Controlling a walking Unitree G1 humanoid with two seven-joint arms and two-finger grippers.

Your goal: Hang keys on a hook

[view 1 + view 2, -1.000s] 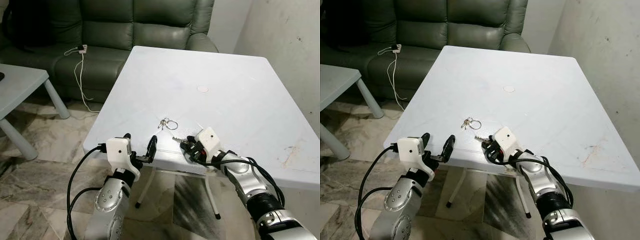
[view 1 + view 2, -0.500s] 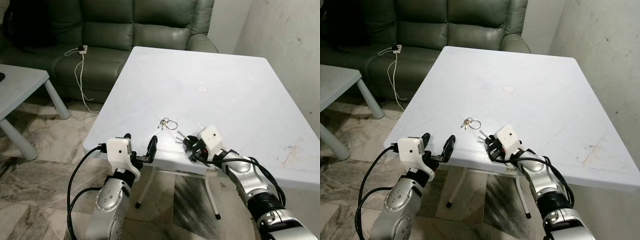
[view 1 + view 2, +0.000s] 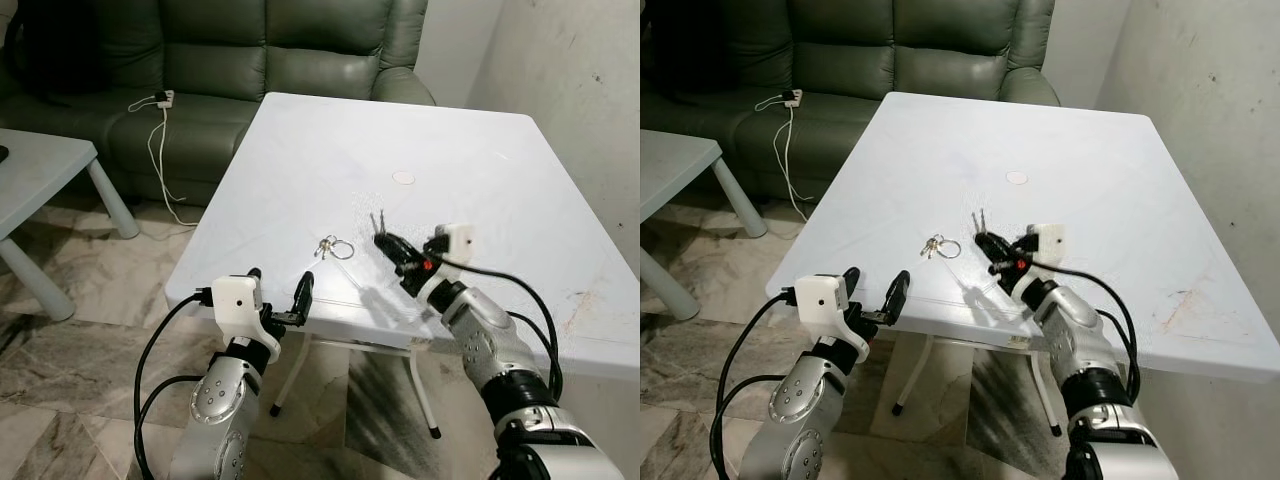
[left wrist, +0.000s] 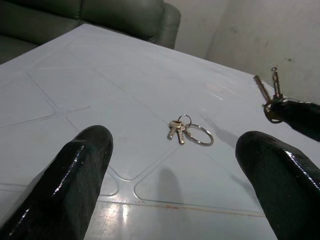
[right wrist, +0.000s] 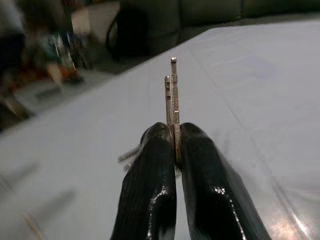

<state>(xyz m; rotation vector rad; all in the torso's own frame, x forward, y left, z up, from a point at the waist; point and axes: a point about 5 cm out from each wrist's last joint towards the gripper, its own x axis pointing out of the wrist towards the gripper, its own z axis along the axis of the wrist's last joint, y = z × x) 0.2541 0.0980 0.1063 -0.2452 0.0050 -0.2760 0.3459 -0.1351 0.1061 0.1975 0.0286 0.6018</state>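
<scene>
- Keys (image 3: pixel 377 220) pinched in right hand (image 3: pixel 385 240), fingers clamped together on them, blades sticking up, lifted above the counter (image 3: pixel 480 170).
- Second key bunch on a ring (image 3: pixel 335 247) lies flat on counter, near its front edge, just left of right hand.
- Left hand (image 3: pixel 280 293) fingers spread apart, holding nothing, at counter's front edge.
- Green sofa (image 3: pixel 220 50) behind counter.

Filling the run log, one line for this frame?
right claw: shut on two silver keys, above white plastic table | left claw: open, idle | ringed key bunch: on table
</scene>
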